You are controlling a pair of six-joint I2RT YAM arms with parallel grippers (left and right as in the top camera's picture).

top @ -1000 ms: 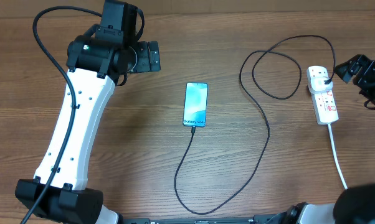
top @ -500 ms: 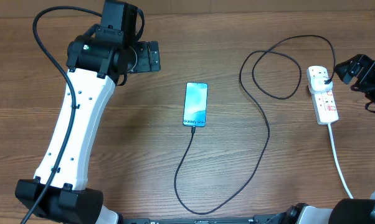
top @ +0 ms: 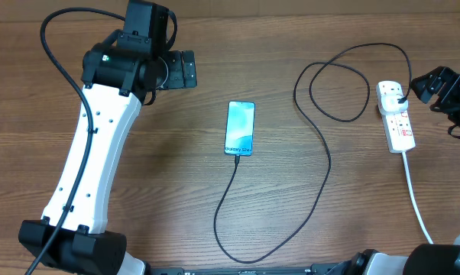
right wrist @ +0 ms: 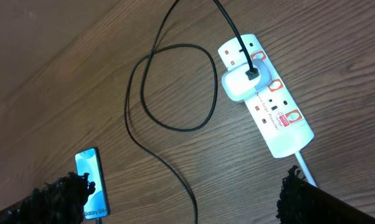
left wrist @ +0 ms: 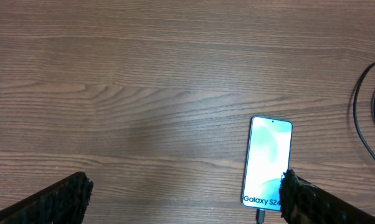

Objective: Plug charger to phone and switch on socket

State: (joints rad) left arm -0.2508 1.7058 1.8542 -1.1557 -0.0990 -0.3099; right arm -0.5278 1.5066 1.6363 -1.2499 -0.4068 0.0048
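Note:
The phone [top: 241, 127] lies flat mid-table with its teal "Galaxy S24" screen lit; it also shows in the left wrist view [left wrist: 267, 160] and the right wrist view [right wrist: 90, 183]. The black charger cable [top: 322, 156] has its tip in the phone's bottom edge, loops across the table and ends at a white adapter plugged into the socket [top: 397, 119]. The socket [right wrist: 276, 115] is a white strip with red switch marks. My left gripper [top: 186, 69] is open and empty, up and left of the phone. My right gripper [top: 422, 82] is open and empty, just right of the socket's far end.
The socket's thicker white cord [top: 415, 196] runs toward the table's front right. The left arm's white link [top: 89, 168] stretches across the left side. The charger cable forms a loop [right wrist: 172, 87] left of the socket.
The right arm has shifted slightly near the socket. The phone, cable and left arm have not moved.

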